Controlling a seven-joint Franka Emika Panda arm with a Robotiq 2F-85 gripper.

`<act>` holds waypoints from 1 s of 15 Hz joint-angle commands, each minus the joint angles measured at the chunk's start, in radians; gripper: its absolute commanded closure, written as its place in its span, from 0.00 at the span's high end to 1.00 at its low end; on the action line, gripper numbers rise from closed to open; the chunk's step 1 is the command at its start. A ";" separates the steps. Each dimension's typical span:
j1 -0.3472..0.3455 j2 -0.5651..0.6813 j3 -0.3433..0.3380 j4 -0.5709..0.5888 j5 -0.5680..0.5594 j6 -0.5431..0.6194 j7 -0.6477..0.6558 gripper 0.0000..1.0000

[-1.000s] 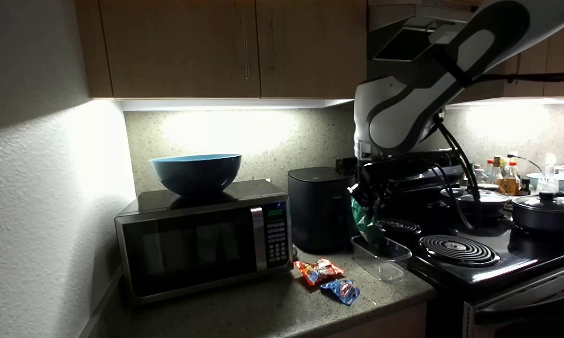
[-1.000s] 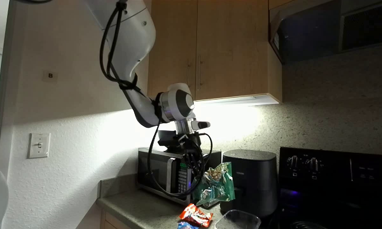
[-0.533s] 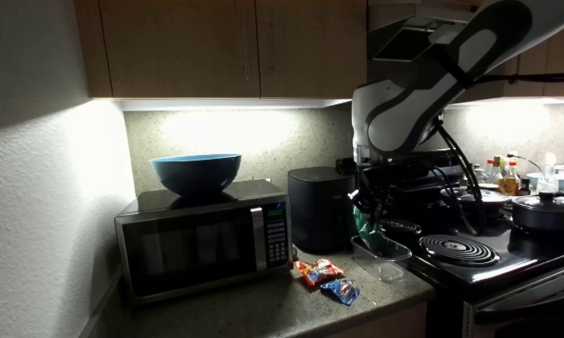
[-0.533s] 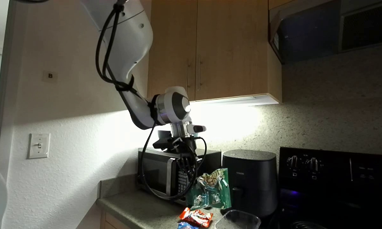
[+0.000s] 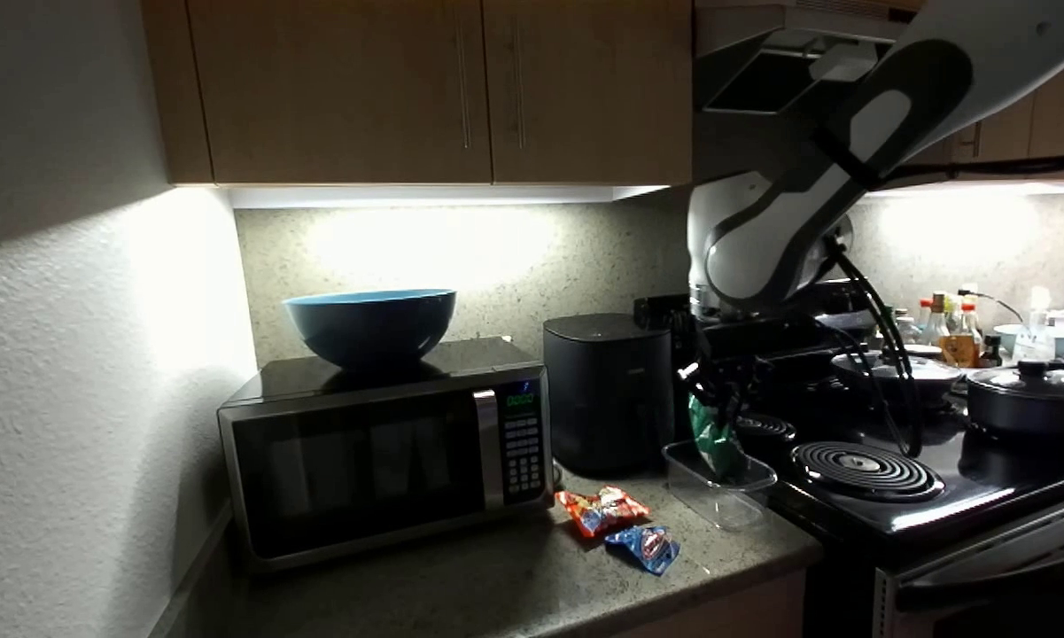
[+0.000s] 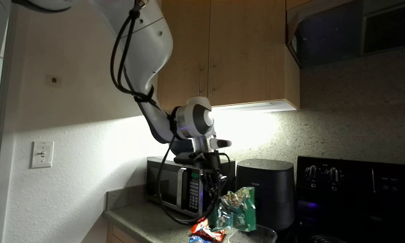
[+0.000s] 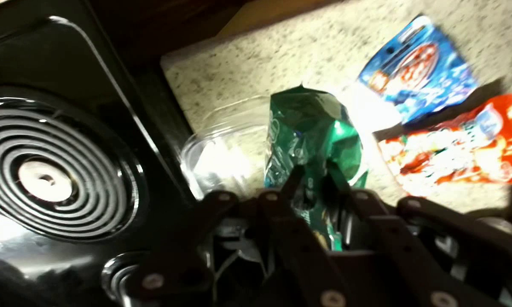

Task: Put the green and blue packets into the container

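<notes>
1. Following the green packet (image 7: 313,123), we find it hanging from the claw (image 7: 314,170), which is drawn nearly together and pinches it.
2. Compared with a second ago, packet and claw sit a little lower and nearer the stove-side edge of the bench (image 5: 496,585). The tub (image 5: 718,509) has stayed put beside that edge, near the front corner.
3. For the task, we judge this the lead-up to the first drop, not yet made.
4. Our wrist view, somewhat blurred, shows the packet covering the tub's side away from the stove (image 7: 81,170), so we'd likely nudge it toward the stove-side edge before letting go. No view settles for us whether the packet's lower end is below the rim.
5. An exterior view's lower border crops the blue packet (image 6: 198,240); the wrist view has it whole, between the bench's front edge and the red packet (image 7: 456,149). We count it and the red one as yet to be fetched.
</notes>
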 commanded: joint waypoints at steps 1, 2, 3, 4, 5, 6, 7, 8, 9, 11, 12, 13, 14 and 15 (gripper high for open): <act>-0.105 0.022 -0.097 0.015 -0.005 0.097 0.010 0.09; -0.131 0.046 -0.121 0.034 0.020 0.107 -0.010 0.09; -0.154 0.067 -0.135 0.047 0.066 0.106 -0.074 0.09; -0.176 0.092 -0.152 0.053 0.090 0.121 -0.110 0.09; -0.170 0.111 -0.148 0.082 0.105 0.104 -0.111 0.09; -0.175 0.127 -0.154 0.094 0.120 0.106 -0.129 0.09; -0.174 0.139 -0.153 0.107 0.129 0.116 -0.146 0.09; -0.160 0.155 -0.152 0.126 0.116 0.119 -0.129 0.09; -0.142 0.158 -0.150 0.137 0.093 0.134 -0.119 0.09; -0.095 0.168 -0.155 0.155 0.024 0.171 -0.091 0.09; -0.071 0.174 -0.161 0.166 -0.011 0.188 -0.078 0.09; -0.054 0.178 -0.157 0.179 -0.024 0.184 -0.085 0.09; -0.041 0.187 -0.152 0.191 -0.030 0.176 -0.095 0.09; -0.031 0.189 -0.137 0.198 -0.007 0.133 -0.118 0.09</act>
